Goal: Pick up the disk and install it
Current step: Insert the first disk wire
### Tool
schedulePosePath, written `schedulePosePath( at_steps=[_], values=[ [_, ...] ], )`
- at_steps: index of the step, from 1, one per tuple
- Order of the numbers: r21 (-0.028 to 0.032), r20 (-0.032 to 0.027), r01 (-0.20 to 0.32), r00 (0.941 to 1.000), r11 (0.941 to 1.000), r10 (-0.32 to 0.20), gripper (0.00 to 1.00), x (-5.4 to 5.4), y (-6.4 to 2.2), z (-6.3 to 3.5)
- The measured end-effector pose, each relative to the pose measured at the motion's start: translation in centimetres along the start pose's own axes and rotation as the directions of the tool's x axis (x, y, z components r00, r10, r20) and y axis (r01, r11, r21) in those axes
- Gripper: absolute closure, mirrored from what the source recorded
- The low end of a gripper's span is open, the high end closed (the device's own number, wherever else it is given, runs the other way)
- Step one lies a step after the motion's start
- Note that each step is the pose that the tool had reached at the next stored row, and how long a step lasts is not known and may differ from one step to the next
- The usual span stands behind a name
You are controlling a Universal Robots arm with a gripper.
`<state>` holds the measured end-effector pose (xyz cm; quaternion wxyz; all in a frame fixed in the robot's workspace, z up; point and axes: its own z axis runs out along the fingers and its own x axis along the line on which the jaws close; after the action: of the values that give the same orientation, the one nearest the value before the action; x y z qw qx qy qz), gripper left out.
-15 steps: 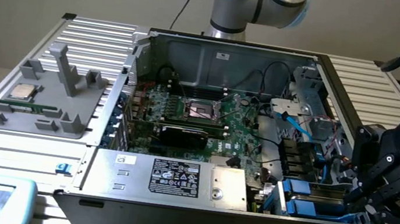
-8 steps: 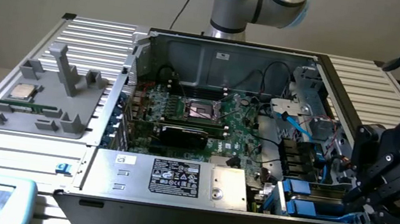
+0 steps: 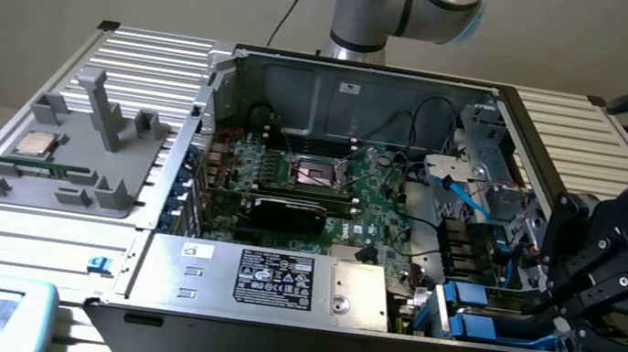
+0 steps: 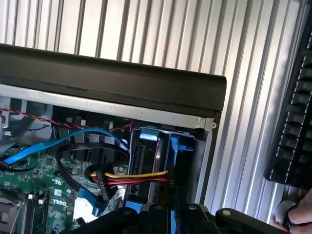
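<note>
We see the gripper (image 3: 554, 307) reaching into the near corner of the open computer case (image 3: 266, 340), on the exterior view's right. Its jaws are drawn nearly together, with only a sliver between them. In the wrist view the gripper (image 4: 168, 210) sits directly at the end of the disk (image 4: 174, 161), which stands on edge inside the blue-framed drive bay. We cannot tell whether the jaws actually pinch its blue tab or only rest against it. From the exterior view, the disk (image 3: 480, 329) lies just to the left of the fingertips and slightly nearer. It is tucked against the case's near wall, beside the silver power supply box (image 3: 262, 280). We judge that its long axis runs straight on from the gripper's reach, so any seating push would travel along the blue rail, not across it. A bundle of yellow, red and black power wires (image 4: 141, 174) reaches the bay from the motherboard (image 3: 336, 193) side and passes close to the disk's edge. A blue data cable (image 4: 58, 142) arches over the board farther off.
</note>
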<state>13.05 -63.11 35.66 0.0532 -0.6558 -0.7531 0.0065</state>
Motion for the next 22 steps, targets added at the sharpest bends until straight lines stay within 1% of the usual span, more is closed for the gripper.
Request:
schedulePosePath(
  at_steps=[1,2,5,6,10,12,14,17,22],
  values=[
    [0.0079,-0.0017,-0.007,1.0,0.9999,0.007,0.84,0.0,0.0,0.0],
    [0.0089,-0.002,-0.01,0.9999,0.9999,0.01,0.84,0.01,0.0,0.0],
    [0.0094,-0.0023,-0.012,0.9999,0.9999,0.012,0.84,0.02,0.0,0.01],
    [0.0106,-0.0029,-0.017,0.9999,0.9998,0.017,0.84,0.03,0.01,0.01],
    [0.0208,-0.0067,-0.05,0.9987,0.9985,0.05,0.84,0.03,0.01,0.01],
    [0.0243,-0.0091,-0.073,0.9973,0.997,0.073,0.84,0.03,0.0,0.02],
    [0.0251,-0.0109,-0.096,0.9953,0.9951,0.096,0.84,0.03,0.0,0.03],
    [0.0232,-0.0117,-0.132,0.9912,0.991,0.132,0.84,0.03,0.02,0.03],
    [0.0229,-0.011,-0.142,0.9898,0.9897,0.142,0.84,0.03,0.01,0.03]
  ],
)
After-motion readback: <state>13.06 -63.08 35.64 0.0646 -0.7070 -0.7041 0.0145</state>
